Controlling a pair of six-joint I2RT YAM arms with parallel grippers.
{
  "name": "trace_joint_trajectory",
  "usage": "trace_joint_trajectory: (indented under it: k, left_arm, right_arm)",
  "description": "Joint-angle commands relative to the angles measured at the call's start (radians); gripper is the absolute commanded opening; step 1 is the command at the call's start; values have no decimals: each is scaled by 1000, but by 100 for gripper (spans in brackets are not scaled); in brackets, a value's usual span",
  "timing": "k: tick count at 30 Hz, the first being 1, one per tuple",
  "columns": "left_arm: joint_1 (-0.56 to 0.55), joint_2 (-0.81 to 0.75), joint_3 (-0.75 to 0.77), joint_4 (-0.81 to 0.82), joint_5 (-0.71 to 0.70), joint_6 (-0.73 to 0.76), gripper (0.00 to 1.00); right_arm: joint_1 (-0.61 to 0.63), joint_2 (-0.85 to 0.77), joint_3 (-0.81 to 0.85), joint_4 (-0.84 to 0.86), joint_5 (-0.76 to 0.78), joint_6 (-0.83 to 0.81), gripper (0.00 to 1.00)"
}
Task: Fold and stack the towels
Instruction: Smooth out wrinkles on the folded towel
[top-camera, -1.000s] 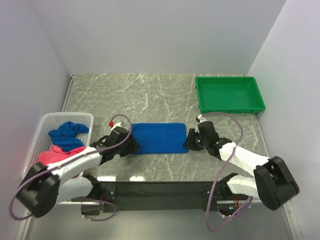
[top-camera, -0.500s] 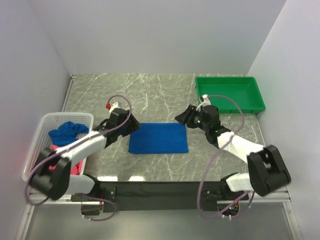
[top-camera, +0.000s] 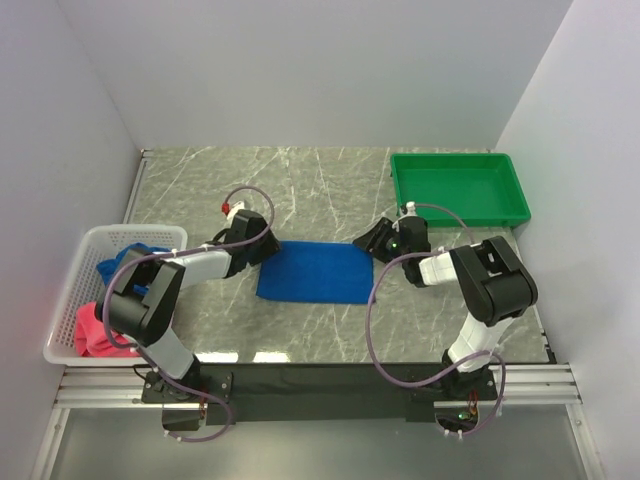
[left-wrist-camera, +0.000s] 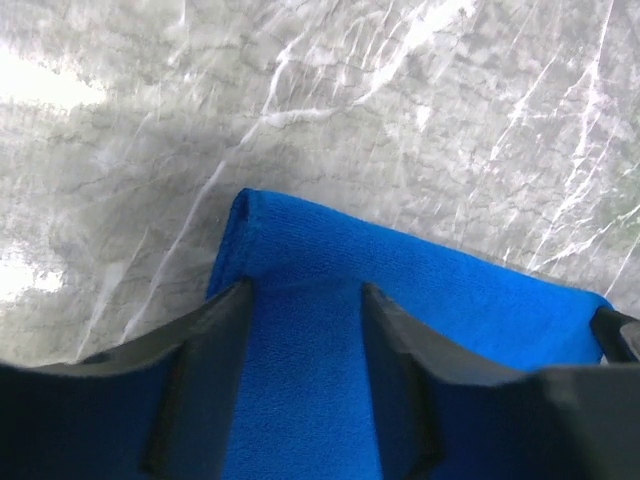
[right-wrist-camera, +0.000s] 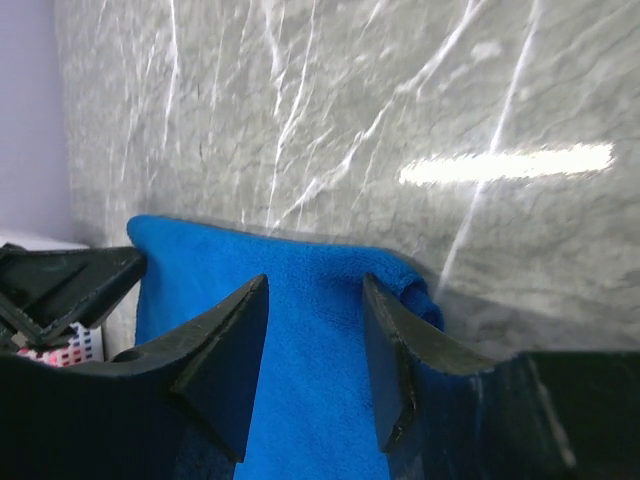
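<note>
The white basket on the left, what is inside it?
The basket holds a crumpled blue towel and a pink towel. The left arm covers part of them; anything underneath is hidden.

Grey veined marble tabletop (top-camera: 300, 190) between plain pale walls (top-camera: 300, 70), glare patches.

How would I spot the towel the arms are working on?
On the grey marble table, look between the white basket on the left and the green tray at the far right. The blue towel lies there flat, with the left gripper and right gripper at its far corners; the other towels sit crumpled in the basket.
</note>
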Motion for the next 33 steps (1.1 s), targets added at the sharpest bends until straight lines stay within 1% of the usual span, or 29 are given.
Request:
trace_joint_trajectory:
  k: [1, 2, 3, 4, 5, 6, 7, 8, 9, 10, 11, 12, 15, 16, 17, 18, 19, 21, 23, 28, 32, 33]
  left_arm:
    - [8, 20, -2, -55, -67, 46, 57]
    - [7, -2, 18, -70, -85, 57, 60]
    - [4, -14, 30, -88, -95, 85, 64]
    - [-2, -29, 45, -107, -110, 95, 70]
    - [-21, -58, 81, -165, -154, 109, 74]
    - [-33, -74, 101, -188, -173, 141, 77]
    - [-48, -88, 121, -213, -200, 154, 83]
    - [-85, -108, 166, -272, -225, 163, 86]
    - [-107, -114, 191, -298, -274, 177, 90]
    - [-130, -117, 216, -334, -294, 180, 96]
    - [-175, -117, 266, -386, -306, 183, 98]
    - [-200, -114, 289, -417, -323, 177, 99]
    - [-298, -89, 358, -489, -325, 142, 99]
    - [-324, -79, 371, -501, -326, 131, 96]
    - [-376, -54, 392, -513, -323, 120, 93]
    - [-398, -39, 400, -523, -316, 102, 89]
    - [-418, -24, 406, -526, -299, 91, 87]
    - [-469, 27, 408, -520, -288, 70, 83]
    - [-489, 76, 395, -517, -271, 57, 79]
    - [-492, 102, 317, -469, -247, 51, 77]
    - [-490, 95, 267, -486, -276, 65, 77]
    - [-490, 93, 256, -489, -305, 69, 77]
  right_arm:
    - [-11, -36, -4, -9, 62, -48, 50]
    - [-11, -75, 4, -38, 64, -61, 51]
    - [-10, -98, 24, -105, 67, -92, 52]
    - [-10, -123, 38, -149, 82, -107, 53]
    - [-10, -179, 52, -196, 93, -126, 54]
    - [-11, -207, 82, -301, 108, -165, 57]
    - [-10, -262, 98, -357, 143, -186, 59]
    - [-11, -289, 130, -414, 168, -205, 62]
    - [-11, -312, 142, -525, 191, -236, 69]
    - [-13, -336, 153, -578, 215, -250, 74]
    - [-11, -384, 164, -624, 273, -265, 78]
    - [-11, -408, 177, -708, 295, -284, 84]
    - [-13, -508, 173, -819, 349, -314, 86]
    - [-11, -560, 168, -838, 355, -318, 86]
    - [-14, -589, 152, -854, 357, -319, 86]
    - [-13, -617, 139, -879, 357, -322, 86]
    - [-13, -669, 127, -890, 357, -324, 85]
    - [-13, -721, 95, -907, 355, -325, 84]
    - [-13, -780, 64, -922, 346, -330, 83]
    - [-13, -853, 7, -940, 323, -345, 83]
    - [-13, -879, -57, -914, 311, -341, 82]
    - [-13, -880, -66, -902, 288, -336, 82]
